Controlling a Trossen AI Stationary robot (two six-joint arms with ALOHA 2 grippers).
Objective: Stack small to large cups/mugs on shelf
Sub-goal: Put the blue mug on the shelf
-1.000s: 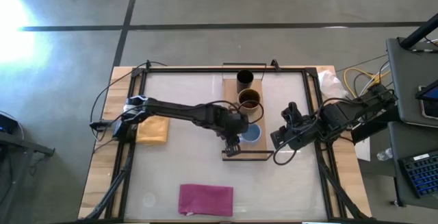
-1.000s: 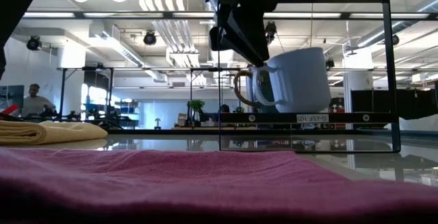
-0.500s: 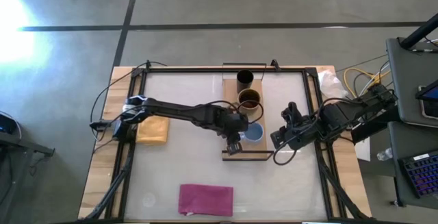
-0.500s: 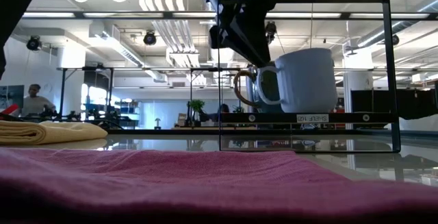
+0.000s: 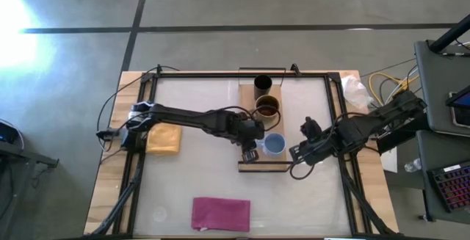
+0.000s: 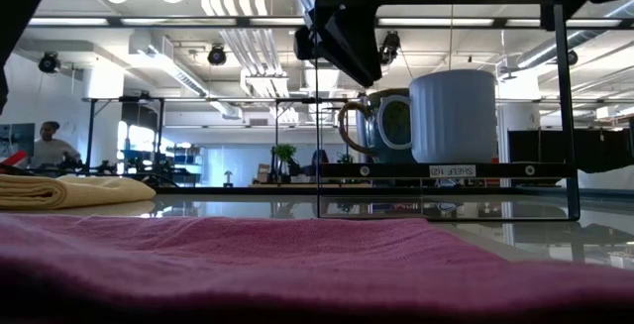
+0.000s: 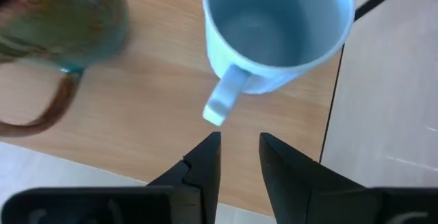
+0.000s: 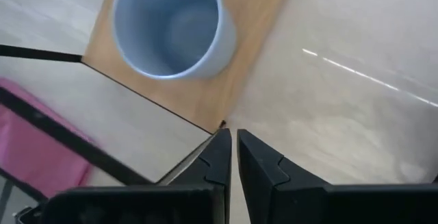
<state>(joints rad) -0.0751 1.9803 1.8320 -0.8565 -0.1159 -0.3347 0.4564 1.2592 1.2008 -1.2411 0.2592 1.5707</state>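
Note:
The light-wood shelf (image 5: 250,122) lies in the middle of the table with three vessels in a row on it. The black cup (image 5: 263,86) stands farthest, the brown mug (image 5: 267,108) in the middle, and the light blue mug (image 5: 274,144) nearest. The blue mug stands upright on its base (image 6: 451,116), its handle (image 7: 220,104) pointing at my left gripper (image 7: 238,142). That gripper is open, just off the handle's end, touching nothing. My right gripper (image 5: 295,152) is shut and empty (image 8: 233,142), right of the shelf's near end.
A yellow-tan pad (image 5: 163,139) lies at the left under my left arm. A magenta cloth (image 5: 220,214) lies near the front edge. The shelf's thin dark frame (image 6: 560,116) rises at its near end. A black rail frame (image 5: 220,74) runs round the table.
The light blue mug, tilted and hanging from my left gripper by its handle a second ago, has come down and now stands upright on the shelf beside the brown mug. My left gripper has let go of the handle and hardly moved.

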